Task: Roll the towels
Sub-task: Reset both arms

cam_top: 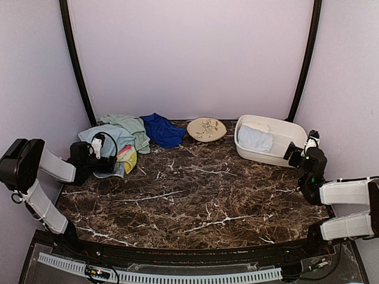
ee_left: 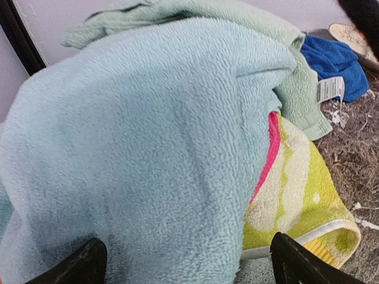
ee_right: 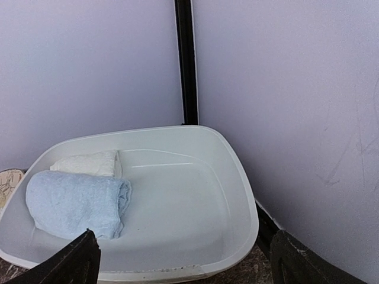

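A heap of loose towels lies at the table's back left: a light blue towel [cam_top: 109, 137] on top, a pale green one [cam_top: 129, 125] behind it, a royal blue one [cam_top: 161, 131] to the right and a yellow one [cam_top: 128, 158] at the front. My left gripper [cam_top: 105, 158] is open against this heap. In the left wrist view its fingertips [ee_left: 83, 266] stand wide apart on either side of the light blue towel [ee_left: 148, 148], beside the yellow towel [ee_left: 302, 195]. My right gripper [ee_right: 186, 263] is open just before the tub and holds nothing.
The white tub [cam_top: 278, 155] at the back right holds a rolled light blue towel [ee_right: 77, 201] and a rolled cream towel [ee_right: 86, 163]. A round patterned plate [cam_top: 206, 129] sits at the back centre. Walls enclose the table on three sides.
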Controlling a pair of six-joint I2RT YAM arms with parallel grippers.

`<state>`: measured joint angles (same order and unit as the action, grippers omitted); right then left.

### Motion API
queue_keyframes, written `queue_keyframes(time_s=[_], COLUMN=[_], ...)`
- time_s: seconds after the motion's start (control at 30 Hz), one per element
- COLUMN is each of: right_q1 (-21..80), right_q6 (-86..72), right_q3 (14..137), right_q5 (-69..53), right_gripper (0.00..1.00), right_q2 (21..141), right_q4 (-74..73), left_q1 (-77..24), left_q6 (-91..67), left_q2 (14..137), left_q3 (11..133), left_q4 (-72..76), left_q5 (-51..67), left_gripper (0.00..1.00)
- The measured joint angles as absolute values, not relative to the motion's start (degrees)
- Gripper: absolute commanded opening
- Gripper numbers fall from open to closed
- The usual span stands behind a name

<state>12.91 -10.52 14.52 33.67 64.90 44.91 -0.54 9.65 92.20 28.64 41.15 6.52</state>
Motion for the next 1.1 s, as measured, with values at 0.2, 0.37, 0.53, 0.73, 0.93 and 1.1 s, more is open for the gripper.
queue_keyframes(time_s=[0.2, 0.37, 0.53, 0.73, 0.93, 1.1], right_q1=[9.7, 3.1, -0.6, -1.0, -1.2, -1.2], right_q6=[-7.6, -6.1, -4.4, -2.6, -2.6, -2.6], right_q3=[11.9, 8.6, 8.5, 12.3, 12.9, 12.9], right_q5=[33.5, 26.4, 14.7, 7.4, 6.2, 5.9], right_gripper=[1.00, 1.00, 1.00, 1.00, 1.00, 1.00], right_q2=[72.2, 75.2, 83.4, 87.7, 87.7, 87.7], right_q4=[54.3, 62.0, 71.2, 70.5, 70.7, 70.7], left_q1=[-0.5, -0.5, -0.5, -0.5, -0.5, -0.5], left_q6=[7.9, 7.4, 6.3, 5.7, 5.5, 5.5], left_q2=[89.7, 90.1, 90.1, 90.1, 90.1, 90.1], left_q3=[13.3, 8.9, 14.1, 14.7, 14.7, 14.7], left_q4=[66.5, 74.1, 73.6, 73.4, 73.4, 73.4], left_q5=[3.7, 3.2, 0.6, -0.6, -0.8, -0.8], left_gripper=[0.99, 0.99, 0.99, 0.99, 0.99, 0.99])
